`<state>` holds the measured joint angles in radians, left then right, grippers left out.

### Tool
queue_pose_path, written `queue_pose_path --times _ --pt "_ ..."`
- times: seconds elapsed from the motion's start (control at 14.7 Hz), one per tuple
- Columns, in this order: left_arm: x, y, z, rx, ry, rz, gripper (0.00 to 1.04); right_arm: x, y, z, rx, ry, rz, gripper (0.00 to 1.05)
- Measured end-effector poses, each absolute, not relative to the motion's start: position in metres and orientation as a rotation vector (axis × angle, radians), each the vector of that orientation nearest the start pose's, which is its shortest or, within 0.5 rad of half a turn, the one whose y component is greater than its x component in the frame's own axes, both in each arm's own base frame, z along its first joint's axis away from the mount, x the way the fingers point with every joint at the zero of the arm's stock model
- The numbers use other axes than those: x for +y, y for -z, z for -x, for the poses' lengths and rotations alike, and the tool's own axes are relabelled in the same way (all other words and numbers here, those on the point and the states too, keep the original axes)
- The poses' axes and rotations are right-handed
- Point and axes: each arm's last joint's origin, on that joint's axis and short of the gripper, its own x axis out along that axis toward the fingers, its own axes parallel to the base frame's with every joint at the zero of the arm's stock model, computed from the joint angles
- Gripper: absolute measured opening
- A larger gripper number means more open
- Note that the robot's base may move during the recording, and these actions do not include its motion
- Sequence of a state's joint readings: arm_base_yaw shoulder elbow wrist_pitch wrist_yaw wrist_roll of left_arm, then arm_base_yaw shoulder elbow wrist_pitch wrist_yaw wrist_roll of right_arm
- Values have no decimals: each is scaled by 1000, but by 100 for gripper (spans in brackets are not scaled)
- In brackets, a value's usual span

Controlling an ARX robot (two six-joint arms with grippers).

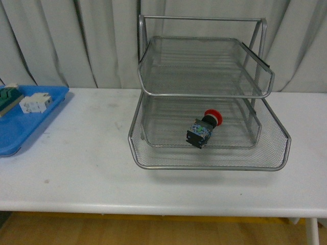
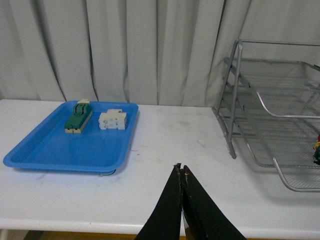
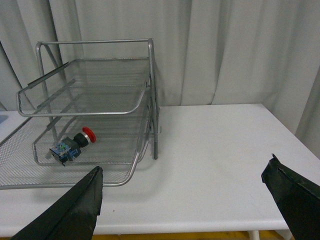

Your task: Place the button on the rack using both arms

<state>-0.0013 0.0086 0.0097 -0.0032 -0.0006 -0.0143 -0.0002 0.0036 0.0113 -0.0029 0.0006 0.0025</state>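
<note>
The button, red cap on a black and blue body, lies on its side in the lowest tier of the silver wire-mesh rack. The right wrist view shows the button inside the rack too. Only a sliver of it, the button, peeks in at the edge of the left wrist view, within the rack. My left gripper is shut with nothing in it, in front of the table, facing the gap between tray and rack. My right gripper is wide open in front of the table, facing the bare top beside the rack. Neither arm appears in the front view.
A flat blue tray sits at the table's left, holding a white block and a green and cream switch. Grey curtains hang behind the table. The table's front edge runs close below the rack.
</note>
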Motion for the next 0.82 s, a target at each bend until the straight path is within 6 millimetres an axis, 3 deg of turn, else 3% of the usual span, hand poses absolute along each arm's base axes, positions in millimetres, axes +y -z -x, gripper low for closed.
queue_pose_path --times 0.34,0.82 --pt "0 -166 -98 2 1 14 2 0 -167 -97 -4 1 -3 98" --pt "0 -166 -98 2 1 14 85 0 -167 -97 -4 1 -2 98"
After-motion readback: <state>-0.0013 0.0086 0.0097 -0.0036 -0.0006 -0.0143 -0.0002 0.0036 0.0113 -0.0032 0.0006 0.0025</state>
